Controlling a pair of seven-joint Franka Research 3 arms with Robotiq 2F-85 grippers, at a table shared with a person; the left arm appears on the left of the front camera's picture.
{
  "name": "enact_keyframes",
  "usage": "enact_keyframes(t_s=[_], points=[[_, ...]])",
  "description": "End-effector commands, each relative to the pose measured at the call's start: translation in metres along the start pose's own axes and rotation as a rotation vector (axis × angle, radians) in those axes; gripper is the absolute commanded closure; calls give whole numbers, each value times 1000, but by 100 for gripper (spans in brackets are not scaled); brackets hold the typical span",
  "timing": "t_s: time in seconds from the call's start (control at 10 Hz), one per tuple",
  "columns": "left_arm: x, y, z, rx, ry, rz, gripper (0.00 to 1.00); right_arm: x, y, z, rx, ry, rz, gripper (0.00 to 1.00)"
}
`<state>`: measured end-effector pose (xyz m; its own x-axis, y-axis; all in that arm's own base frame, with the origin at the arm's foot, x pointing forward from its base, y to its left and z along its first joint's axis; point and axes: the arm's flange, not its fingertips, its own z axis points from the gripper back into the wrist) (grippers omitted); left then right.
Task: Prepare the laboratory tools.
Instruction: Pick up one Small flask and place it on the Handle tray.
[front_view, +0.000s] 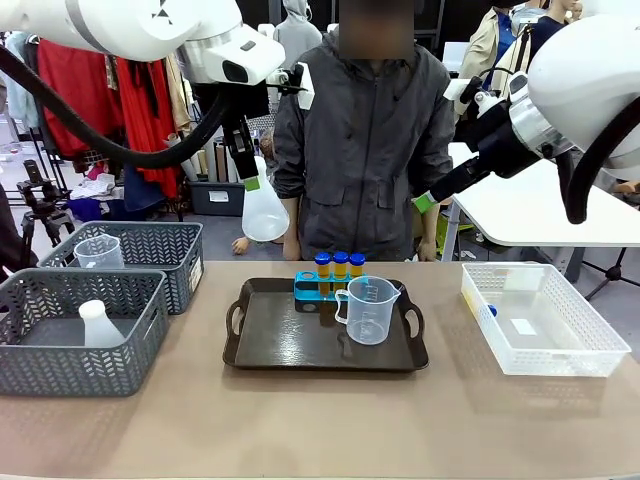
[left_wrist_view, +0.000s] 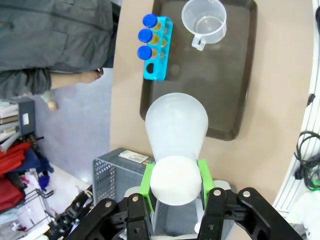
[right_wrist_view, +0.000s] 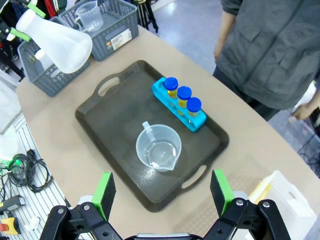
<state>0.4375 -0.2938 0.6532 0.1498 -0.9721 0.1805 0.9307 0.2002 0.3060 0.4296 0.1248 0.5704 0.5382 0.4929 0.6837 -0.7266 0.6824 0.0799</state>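
The left gripper (left_wrist_view: 175, 187) clamps the conical flask (front_view: 264, 212) at its neck, a sound hold; it looks empty, light, slippery. The right gripper (right_wrist_view: 162, 192) gapes empty.

3 tubes (front_view: 340, 266), 2 beakers (front_view: 369, 311), 2 flasks (front_view: 264, 212)
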Motion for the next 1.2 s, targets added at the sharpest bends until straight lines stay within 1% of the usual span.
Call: enact_keyframes(t_s=[0.0, 0.1, 0.2, 0.3, 0.4, 0.5, 0.7, 0.9, 1.1], points=[[11, 5, -8, -15, 25, -103, 100, 0, -1, 0, 17, -20, 0, 0], [25, 5, -25, -31, 48, -169, 100, 0, -1, 0, 17, -20, 0, 0], [32, 7, -37, -15, 64, -197, 100, 0, -1, 0, 17, -20, 0, 0], [44, 9, -54, -15, 104, -211, 100, 0, -1, 0, 17, -20, 0, 0], [52, 12, -72, -39, 142, -240, 100, 0, -1, 0, 17, -20, 0, 0], [60, 15, -94, -69, 151, -254, 100, 0, -1, 0, 17, -20, 0, 0], [65, 20, -130, -127, 119, -299, 100, 0, -1, 0, 17, -20, 0, 0], [67, 20, -166, -184, 82, -315, 100, 0, -1, 0, 17, -20, 0, 0], [68, 17, -189, -221, 69, -317, 100, 0, -1, 0, 17, -20, 0, 0]])
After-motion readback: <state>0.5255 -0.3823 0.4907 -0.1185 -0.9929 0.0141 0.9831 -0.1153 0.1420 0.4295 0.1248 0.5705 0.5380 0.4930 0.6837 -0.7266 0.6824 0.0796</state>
